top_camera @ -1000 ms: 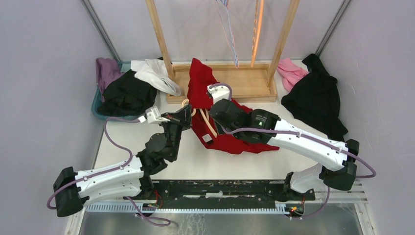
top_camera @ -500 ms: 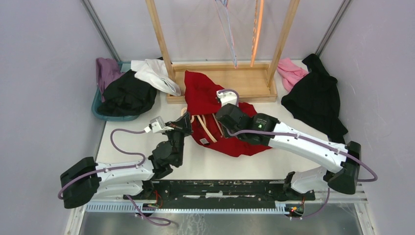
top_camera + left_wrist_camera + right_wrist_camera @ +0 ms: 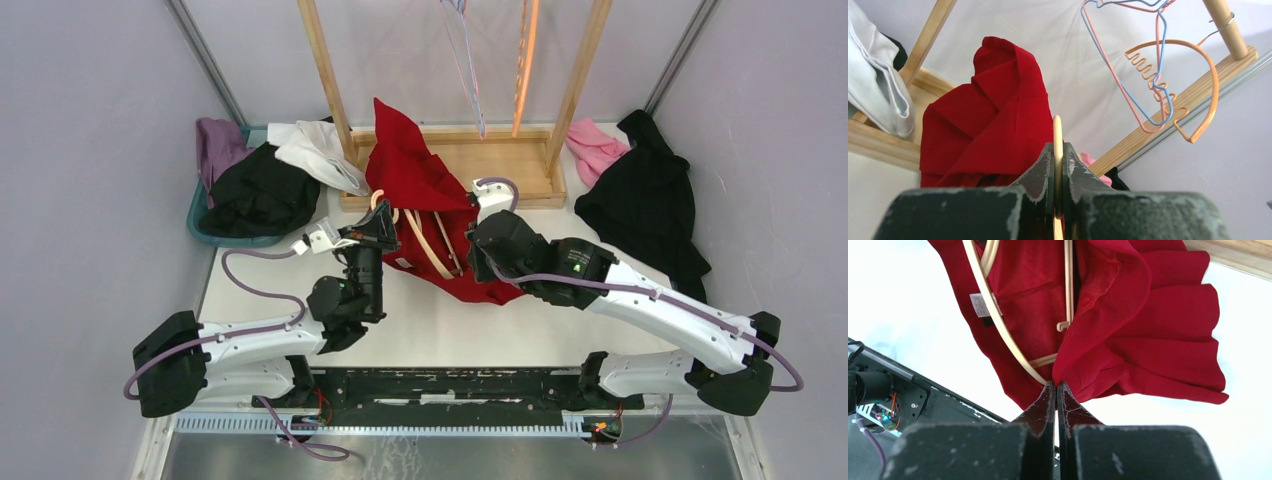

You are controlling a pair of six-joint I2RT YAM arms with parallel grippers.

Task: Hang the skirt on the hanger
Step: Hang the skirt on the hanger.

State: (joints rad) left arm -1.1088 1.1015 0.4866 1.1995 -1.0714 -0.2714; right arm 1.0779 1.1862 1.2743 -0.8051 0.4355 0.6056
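A red skirt [image 3: 408,170] is held up over the middle of the table, draped round a cream wooden hanger [image 3: 432,245]. My left gripper [image 3: 376,232] is shut on the hanger's edge; the hanger [image 3: 1057,135] stands between its jaws, with the skirt [image 3: 988,120] behind. My right gripper [image 3: 478,222] is shut on the skirt's edge. In the right wrist view the skirt [image 3: 1148,330] hangs from my right gripper [image 3: 1056,385], with the hanger [image 3: 998,325] and a white label inside the waist opening.
A wooden rack [image 3: 455,165] stands at the back with wire hangers [image 3: 470,70] and an orange hanger [image 3: 1193,90]. A teal bin [image 3: 215,225] of clothes is back left. A pink cloth [image 3: 595,148] and a black garment [image 3: 645,200] lie back right.
Both arms still hold up the skirt and hanger. The right gripper moved right, pulling the skirt's edge; the skirt's top rose toward the rack. The left arm's base link swung in.
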